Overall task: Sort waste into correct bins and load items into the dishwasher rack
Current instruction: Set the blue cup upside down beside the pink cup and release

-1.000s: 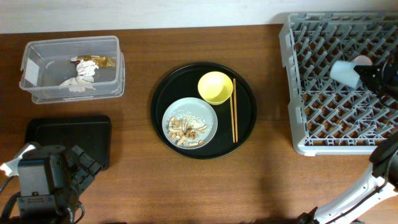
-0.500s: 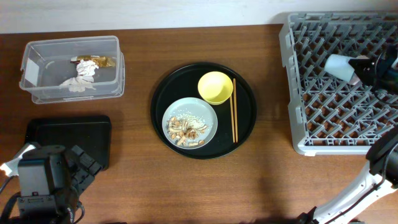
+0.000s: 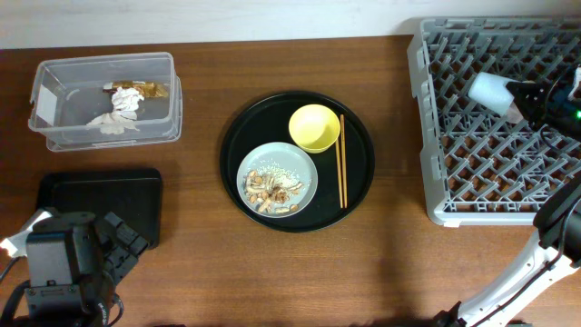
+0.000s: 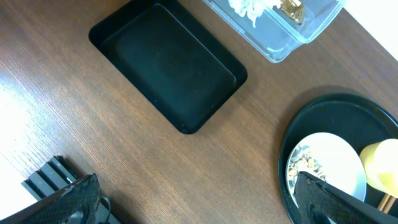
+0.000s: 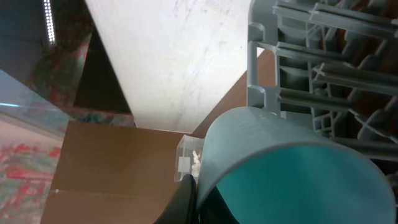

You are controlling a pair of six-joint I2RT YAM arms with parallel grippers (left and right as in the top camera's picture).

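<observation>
Holding hand, overhead: the right gripper (image 3: 519,98), in the upper right of the frame, has its fingers closed on the light blue cup (image 3: 488,90). The cup lies on its side over the upper part of the dishwasher rack (image 3: 425,136); whether it touches the pegs I cannot tell.
Centre, overhead: a round black tray (image 3: 359,195) sits on the counter (image 3: 200,272). It carries the yellow bowl (image 3: 314,127) and, just below and left of it, the grey-green plate (image 3: 304,168) with food scraps (image 3: 270,189) on it. The chopsticks (image 3: 341,163) lie along the right of both.
Bins, overhead: the clear box (image 3: 50,109) at upper left holds the crumpled white paper (image 3: 113,123) and the gold-brown wrapper (image 3: 145,90). The black rectangular tray (image 3: 100,204) lies below it, apart.
Left wrist: the left gripper (image 4: 199,208) has its fingers (image 4: 62,199) spread wide, one at each lower corner, above wood. The black rectangular tray is in the upper middle, a corner of the clear box at the top edge. The round tray, with plate and bowl, is at the right edge.
Right wrist: the cup fills the lower right, with a dark finger (image 5: 183,205) against its left edge. The rack's grey lattice is at upper right, and the clear box shows small beyond.
</observation>
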